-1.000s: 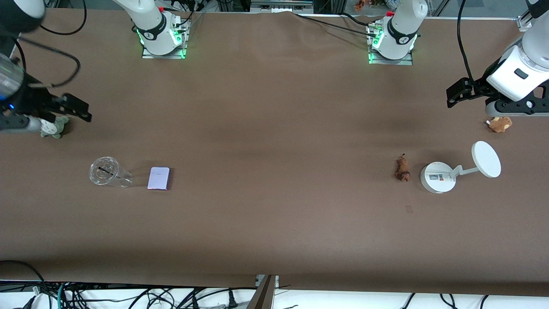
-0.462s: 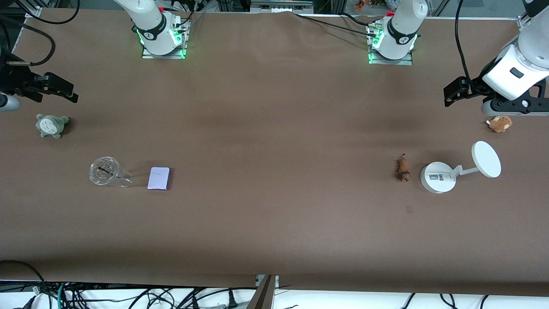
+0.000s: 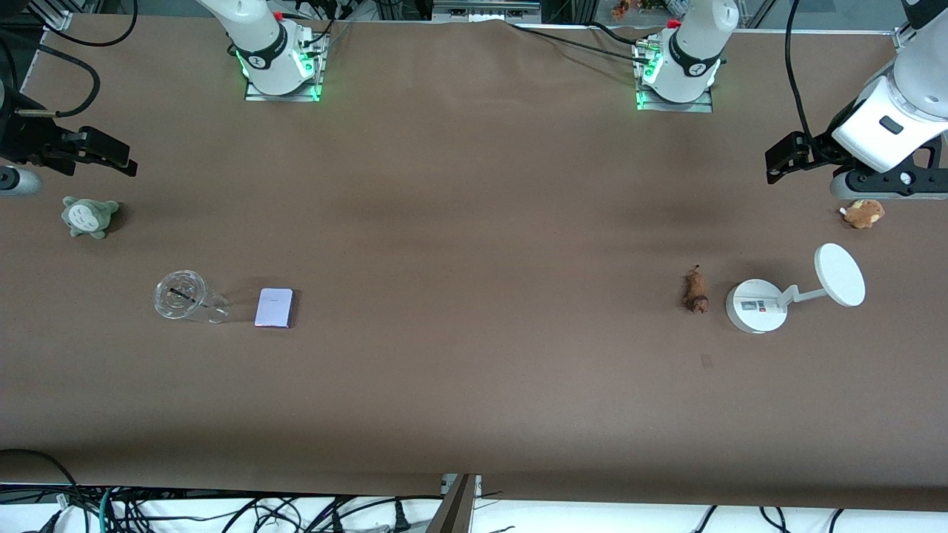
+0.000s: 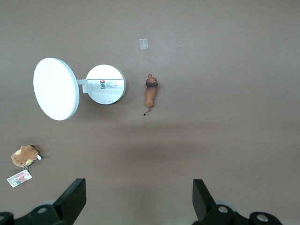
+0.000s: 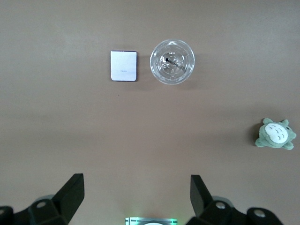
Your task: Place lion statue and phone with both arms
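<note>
The lion statue (image 3: 695, 291), small and orange-brown with a darker head, lies on the table beside the white stand; it also shows in the left wrist view (image 4: 150, 93). The pale lavender phone (image 3: 275, 307) lies flat beside a clear cup; it also shows in the right wrist view (image 5: 123, 65). My left gripper (image 3: 786, 157) hangs open and empty over the table at the left arm's end (image 4: 139, 197). My right gripper (image 3: 107, 152) hangs open and empty over the table at the right arm's end (image 5: 137, 194). Neither gripper touches anything.
A clear cup (image 3: 181, 296) stands beside the phone. A grey-green plush toy (image 3: 89, 216) lies near the right gripper. A white stand (image 3: 755, 306) with a disc (image 3: 839, 275) stands by the lion. A brown plush toy (image 3: 863, 213) lies near the left gripper.
My right gripper has moved off the grey-green plush toward the robots' side, leaving the plush uncovered. My left gripper has shifted slightly. The phone and the lion have not moved.
</note>
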{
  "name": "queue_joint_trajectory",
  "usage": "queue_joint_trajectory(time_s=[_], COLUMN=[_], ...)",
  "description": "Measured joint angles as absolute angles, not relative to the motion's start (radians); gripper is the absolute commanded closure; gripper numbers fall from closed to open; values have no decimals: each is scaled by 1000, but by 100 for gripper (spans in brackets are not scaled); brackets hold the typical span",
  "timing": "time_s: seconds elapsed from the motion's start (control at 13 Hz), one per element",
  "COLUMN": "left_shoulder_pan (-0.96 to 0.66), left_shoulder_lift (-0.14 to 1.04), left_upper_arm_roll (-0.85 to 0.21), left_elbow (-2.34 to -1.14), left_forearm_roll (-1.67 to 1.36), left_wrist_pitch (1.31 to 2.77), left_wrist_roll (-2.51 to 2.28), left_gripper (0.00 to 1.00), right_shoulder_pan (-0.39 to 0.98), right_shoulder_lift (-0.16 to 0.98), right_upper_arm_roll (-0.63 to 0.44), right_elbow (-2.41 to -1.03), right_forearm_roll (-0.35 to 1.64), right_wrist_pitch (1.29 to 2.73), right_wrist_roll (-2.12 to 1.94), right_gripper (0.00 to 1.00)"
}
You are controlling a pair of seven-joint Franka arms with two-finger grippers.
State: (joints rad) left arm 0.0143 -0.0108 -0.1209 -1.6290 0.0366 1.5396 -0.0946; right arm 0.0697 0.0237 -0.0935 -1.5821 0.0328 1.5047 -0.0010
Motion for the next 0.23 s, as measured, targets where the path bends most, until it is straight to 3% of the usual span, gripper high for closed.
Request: queue_joint_trajectory(time_s=[0.23], left_shoulder_pan=[14], left_shoulder_lift=[-10], left_upper_arm_roll=[-121], left_elbow=[-1629], left_forearm_roll=[37], left_wrist_pitch=[1539], left_wrist_roll=[-95], left_gripper=[0], right_shoulder_pan=[70], right_shoulder_lift=[34], right_upper_arm_roll=[-93], right_elbow=[-1570], right_forearm_roll=[31], right_wrist_pitch=[1502], right_wrist_roll=[-1], right_gripper=[0])
